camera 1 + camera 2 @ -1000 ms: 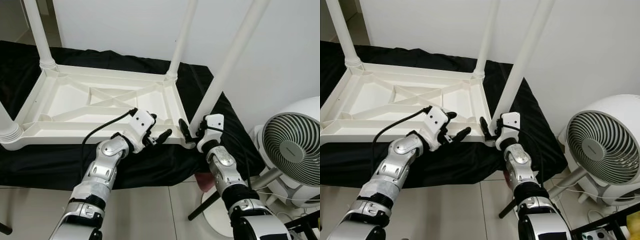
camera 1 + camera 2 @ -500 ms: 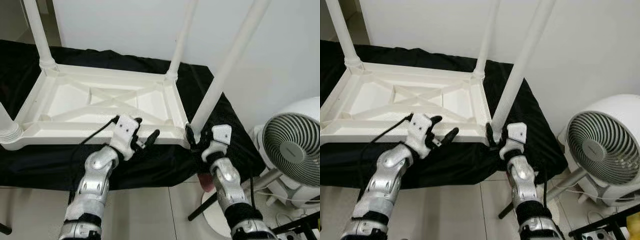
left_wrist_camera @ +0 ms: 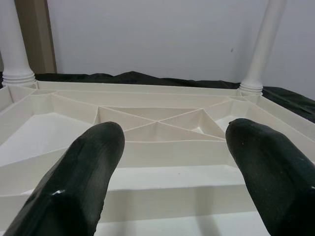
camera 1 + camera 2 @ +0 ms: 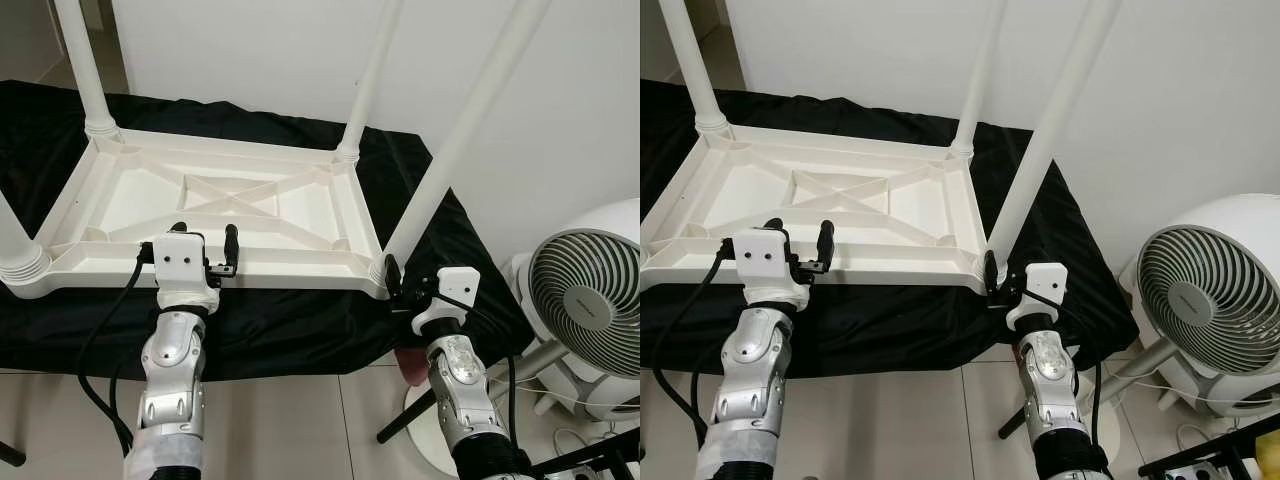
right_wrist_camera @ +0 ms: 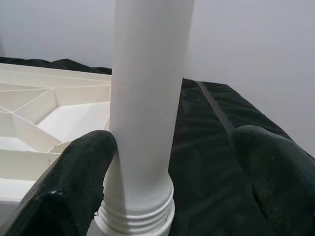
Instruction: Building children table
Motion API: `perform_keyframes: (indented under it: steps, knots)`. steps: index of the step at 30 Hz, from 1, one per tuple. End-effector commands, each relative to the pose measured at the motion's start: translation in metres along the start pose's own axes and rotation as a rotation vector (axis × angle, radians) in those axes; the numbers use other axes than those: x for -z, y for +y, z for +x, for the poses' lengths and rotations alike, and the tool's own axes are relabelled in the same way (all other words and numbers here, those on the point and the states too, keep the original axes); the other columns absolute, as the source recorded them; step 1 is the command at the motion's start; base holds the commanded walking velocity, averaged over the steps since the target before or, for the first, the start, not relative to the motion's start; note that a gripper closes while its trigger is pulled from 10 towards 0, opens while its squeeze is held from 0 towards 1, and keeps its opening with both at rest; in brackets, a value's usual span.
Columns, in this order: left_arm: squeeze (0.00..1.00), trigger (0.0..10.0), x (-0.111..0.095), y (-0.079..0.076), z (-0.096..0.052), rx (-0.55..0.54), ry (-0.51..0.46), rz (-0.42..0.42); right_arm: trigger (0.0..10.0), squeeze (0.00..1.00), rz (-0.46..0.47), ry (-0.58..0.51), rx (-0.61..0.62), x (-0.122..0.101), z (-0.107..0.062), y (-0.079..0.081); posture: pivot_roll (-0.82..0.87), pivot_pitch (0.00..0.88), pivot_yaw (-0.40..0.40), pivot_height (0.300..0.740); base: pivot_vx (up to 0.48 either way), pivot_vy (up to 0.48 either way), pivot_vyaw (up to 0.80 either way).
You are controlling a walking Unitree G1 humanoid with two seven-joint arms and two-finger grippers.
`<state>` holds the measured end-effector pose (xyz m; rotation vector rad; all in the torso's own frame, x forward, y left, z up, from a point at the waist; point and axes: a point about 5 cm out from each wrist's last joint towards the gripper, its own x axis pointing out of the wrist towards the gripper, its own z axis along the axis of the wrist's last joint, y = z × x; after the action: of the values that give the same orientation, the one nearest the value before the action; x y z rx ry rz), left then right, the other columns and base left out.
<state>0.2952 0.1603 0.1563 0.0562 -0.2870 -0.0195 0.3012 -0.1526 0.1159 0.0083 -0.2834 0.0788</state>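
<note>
I've shifted both tools: the right tool, spread, now faces the near leg; the left tool, spread, faces the upturned table on black cloth. Legs look fitted.

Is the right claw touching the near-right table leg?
Cannot tell. In the right wrist view the open right claw faces the table leg; one finger overlaps its edge with no clear gap, the other stands well clear.

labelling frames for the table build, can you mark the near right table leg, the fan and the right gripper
table leg (image 4: 455, 135), left eye view, middle of the white shaft
fan (image 4: 588, 300), left eye view, centre of the grille
right gripper (image 5: 170, 189), right wrist view, midway between its fingertips
</note>
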Motion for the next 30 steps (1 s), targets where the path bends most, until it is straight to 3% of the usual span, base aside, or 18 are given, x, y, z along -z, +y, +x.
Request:
perform_keyframes:
  steps: [1, 15, 30]
  knots:
    - [0.0, 10.0, 0.004, -0.007, -0.006, 0.017, 0.019, -0.014, 10.0, 0.0, -0.011, 0.021, 0.029, 0.003, -0.005, -0.005, 0.05, 0.008, -0.127, 0.74, 0.0, 0.0, 0.0]
    - [0.0, 10.0, 0.007, -0.012, -0.008, 0.03, 0.031, 0.013, 10.0, 0.0, -0.023, 0.037, 0.036, 0.003, -0.008, -0.003, 0.06, 0.0, -0.13, 0.74, 0.0, 0.0, 0.0]
    - [0.0, 10.0, 0.005, -0.012, 0.002, 0.043, 0.021, 0.009, 10.0, 0.0, -0.03, 0.037, 0.039, 0.001, -0.004, -0.005, 0.03, 0.0, -0.11, 0.74, 0.0, 0.0, 0.0]
